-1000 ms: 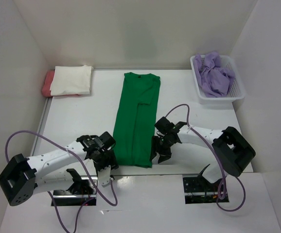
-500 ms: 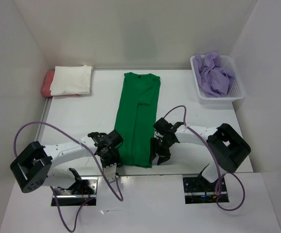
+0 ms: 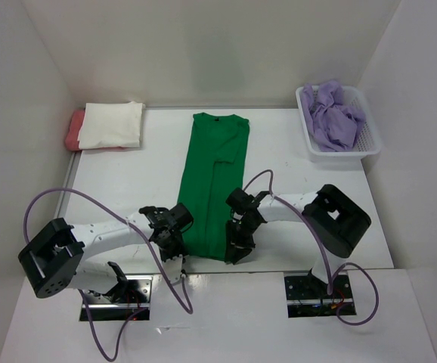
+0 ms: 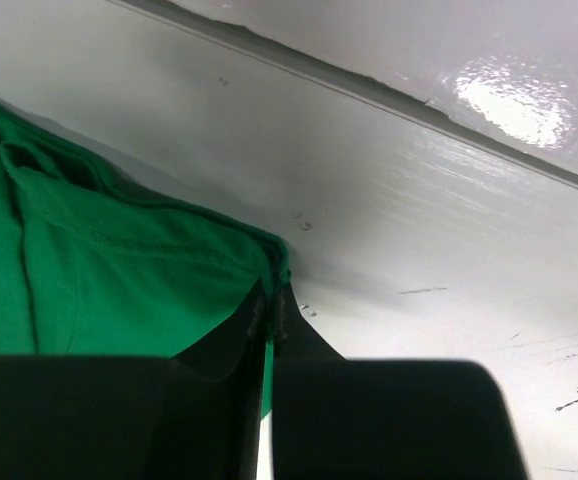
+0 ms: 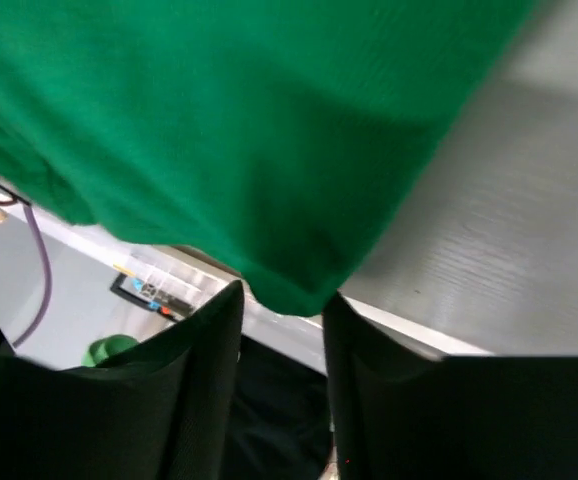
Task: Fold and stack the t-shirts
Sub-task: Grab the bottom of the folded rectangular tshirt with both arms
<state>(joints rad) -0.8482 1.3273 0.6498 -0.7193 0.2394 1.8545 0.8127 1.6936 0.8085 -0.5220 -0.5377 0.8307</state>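
Observation:
A bright green t-shirt (image 3: 211, 181), folded into a long strip, lies in the middle of the table. My left gripper (image 3: 175, 243) is shut on its near left corner; the left wrist view shows the green hem (image 4: 119, 270) pinched between the black fingertips (image 4: 271, 300). At the near right corner, my right gripper (image 3: 237, 248) stands open, its jaws apart on either side of the hanging green corner (image 5: 219, 130), which dips between the fingertips (image 5: 282, 295). A cream-white t-shirt (image 3: 111, 125) lies folded on a salmon-red one (image 3: 72, 130) at the back left. The lavender t-shirt (image 3: 333, 113) is crumpled in the basket.
The white mesh basket (image 3: 370, 140) stands at the back right against the wall. White walls close in the table on three sides. The near table edge (image 3: 279, 266) runs just in front of both grippers, with the arm bases below it.
The left gripper slid right to the shirt's near left corner and shut on it. The right gripper shifted left onto the near right corner, its jaws narrowing.

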